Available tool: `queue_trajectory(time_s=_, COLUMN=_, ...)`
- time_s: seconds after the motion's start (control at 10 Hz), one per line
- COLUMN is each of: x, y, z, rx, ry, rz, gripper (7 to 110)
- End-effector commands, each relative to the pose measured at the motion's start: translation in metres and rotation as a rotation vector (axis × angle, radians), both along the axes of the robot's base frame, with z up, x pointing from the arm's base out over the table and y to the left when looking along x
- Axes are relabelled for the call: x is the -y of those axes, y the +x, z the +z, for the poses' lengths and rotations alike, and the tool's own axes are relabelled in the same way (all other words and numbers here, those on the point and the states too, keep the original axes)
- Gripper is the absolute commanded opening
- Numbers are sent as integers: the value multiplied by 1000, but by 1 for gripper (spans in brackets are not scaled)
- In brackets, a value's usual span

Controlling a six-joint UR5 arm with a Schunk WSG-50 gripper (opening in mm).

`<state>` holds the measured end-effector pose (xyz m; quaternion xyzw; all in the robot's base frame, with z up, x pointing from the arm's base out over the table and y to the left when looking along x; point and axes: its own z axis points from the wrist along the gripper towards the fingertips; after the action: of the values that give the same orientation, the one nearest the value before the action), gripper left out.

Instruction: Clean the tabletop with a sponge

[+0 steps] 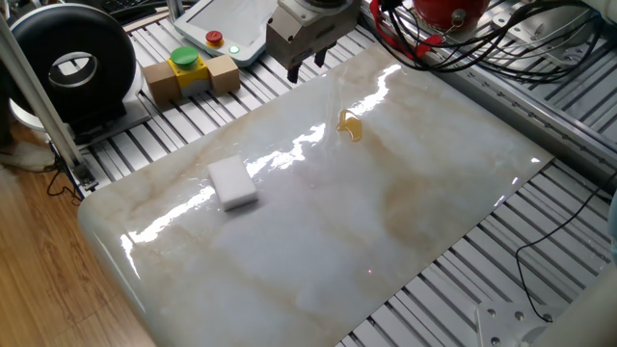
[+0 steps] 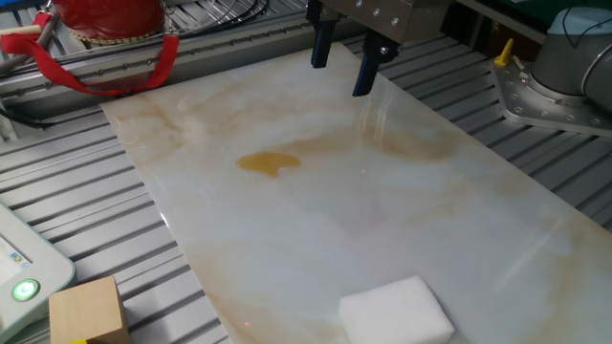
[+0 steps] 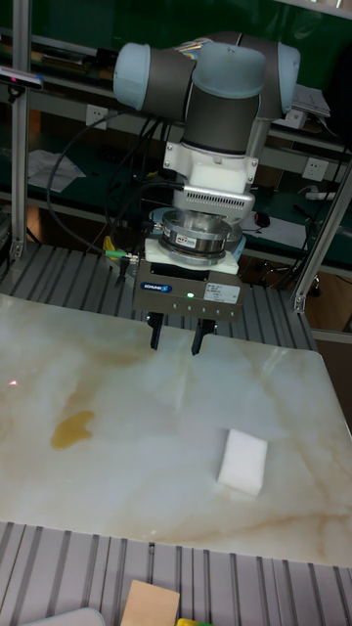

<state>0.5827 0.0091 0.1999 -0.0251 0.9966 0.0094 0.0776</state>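
End effector (image 3: pixel 176 340) empty, fingers apart, above the tabletop (image 3: pixel 147 460), well apart from the sponge (image 3: pixel 242 462).

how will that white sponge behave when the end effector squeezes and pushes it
The sponge looks like a soft-edged foam block, so it probably compresses and weighs little. Lying flat on the glossy tabletop, it should slide rather than tip or roll.

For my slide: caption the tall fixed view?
Open pincer hovers above the tabletop; sponge and amber stain lie untouched.
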Motion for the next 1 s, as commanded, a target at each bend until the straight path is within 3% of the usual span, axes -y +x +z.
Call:
queue_trajectory(time_s=0.0, x=-2, y=0, z=1, rx=1, ry=12, rz=-1, gripper=7)
queue_trajectory(time_s=0.9, x=3, y=-8, z=1, rx=-33, ry=-11, rz=13, gripper=7)
